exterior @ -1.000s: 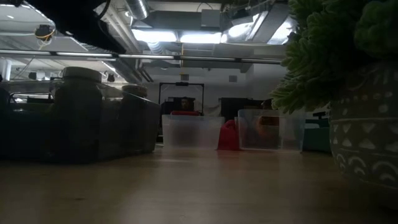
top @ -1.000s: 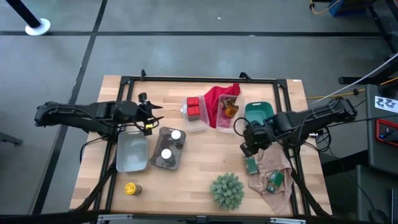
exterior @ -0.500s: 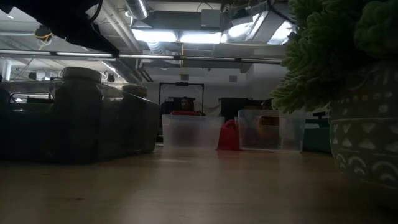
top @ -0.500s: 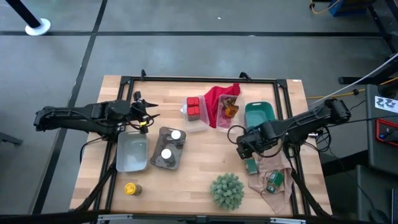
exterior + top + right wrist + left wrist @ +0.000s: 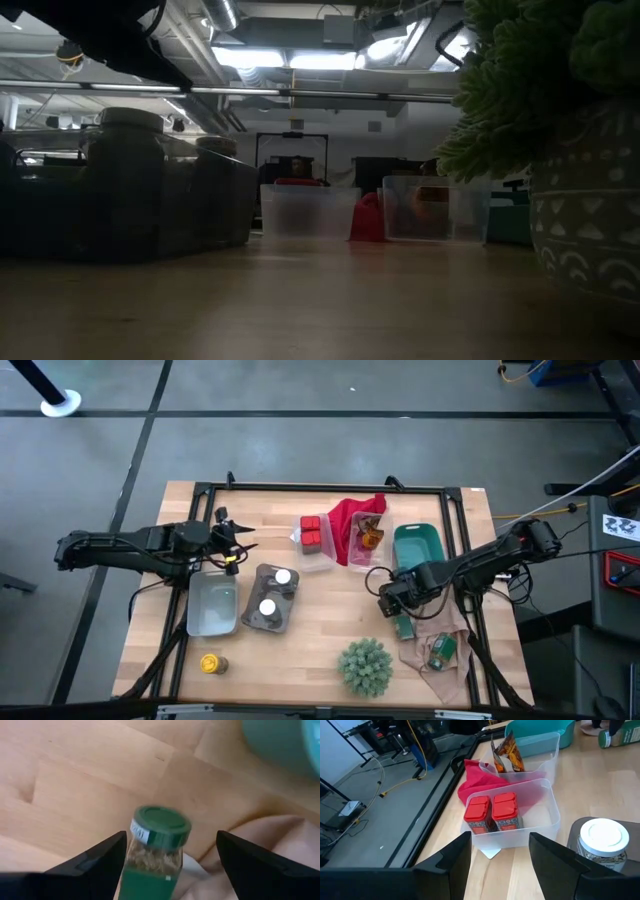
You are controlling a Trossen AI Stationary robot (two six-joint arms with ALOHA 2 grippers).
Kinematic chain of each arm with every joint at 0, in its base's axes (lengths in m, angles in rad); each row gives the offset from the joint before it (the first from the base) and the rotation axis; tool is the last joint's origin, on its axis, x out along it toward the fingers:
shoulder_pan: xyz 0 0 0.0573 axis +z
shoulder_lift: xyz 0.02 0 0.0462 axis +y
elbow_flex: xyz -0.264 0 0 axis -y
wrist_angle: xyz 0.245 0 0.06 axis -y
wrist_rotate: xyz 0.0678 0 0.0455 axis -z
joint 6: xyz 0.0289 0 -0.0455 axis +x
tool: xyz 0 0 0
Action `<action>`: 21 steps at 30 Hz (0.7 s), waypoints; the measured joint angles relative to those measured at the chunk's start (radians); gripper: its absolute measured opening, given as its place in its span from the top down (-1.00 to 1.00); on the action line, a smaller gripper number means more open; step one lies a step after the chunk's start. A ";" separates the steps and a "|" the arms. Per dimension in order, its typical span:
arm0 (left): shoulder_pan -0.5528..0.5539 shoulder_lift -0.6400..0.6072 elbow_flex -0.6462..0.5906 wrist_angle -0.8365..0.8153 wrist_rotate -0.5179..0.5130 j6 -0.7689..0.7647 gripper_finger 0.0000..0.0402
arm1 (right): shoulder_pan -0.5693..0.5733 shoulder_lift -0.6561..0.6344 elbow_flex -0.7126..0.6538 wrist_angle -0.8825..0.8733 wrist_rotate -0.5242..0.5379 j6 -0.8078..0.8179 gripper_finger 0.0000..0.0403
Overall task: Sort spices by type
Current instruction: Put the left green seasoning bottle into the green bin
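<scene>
My right gripper (image 5: 396,602) points down, open, over a green-capped, green-labelled spice jar (image 5: 157,845) that lies on its side at the edge of a beige cloth (image 5: 435,630). Its fingers stand on either side of the jar's cap end without touching. A second green jar (image 5: 442,650) lies on the cloth. Two red tins (image 5: 492,814) stand in a clear tub. Two white-topped jars (image 5: 272,592) stand in a grey tray. A yellow-capped jar (image 5: 209,663) stands near the front left. An orange-and-brown packet (image 5: 371,538) sits in another clear tub. My left gripper (image 5: 500,851) hovers open, left of the tray.
A teal bin (image 5: 417,545) stands just beyond my right gripper. A red cloth (image 5: 350,515) lies behind the clear tubs. An empty pale bin (image 5: 212,607) is at the left, and a spiky green plant in a pot (image 5: 365,666) at the front. Bare wood lies in the middle.
My right gripper has come down toward the lying green jar, shifting slightly toward the table's near-left, and now stands low over its cap end. The jars and tins have stayed in place.
</scene>
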 joint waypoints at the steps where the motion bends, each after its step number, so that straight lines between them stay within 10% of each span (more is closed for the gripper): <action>1: 0.000 0.000 0.000 0.000 0.000 0.000 0.09 | 0.000 0.000 -0.014 0.019 0.000 0.002 -0.53; 13: 0.000 0.000 0.000 0.000 0.000 0.000 0.09 | 0.000 0.000 -0.100 0.195 0.043 0.008 -0.50; 21: 0.000 0.000 0.000 0.000 0.000 0.000 0.09 | 0.000 0.000 -0.100 0.176 0.061 0.022 -0.12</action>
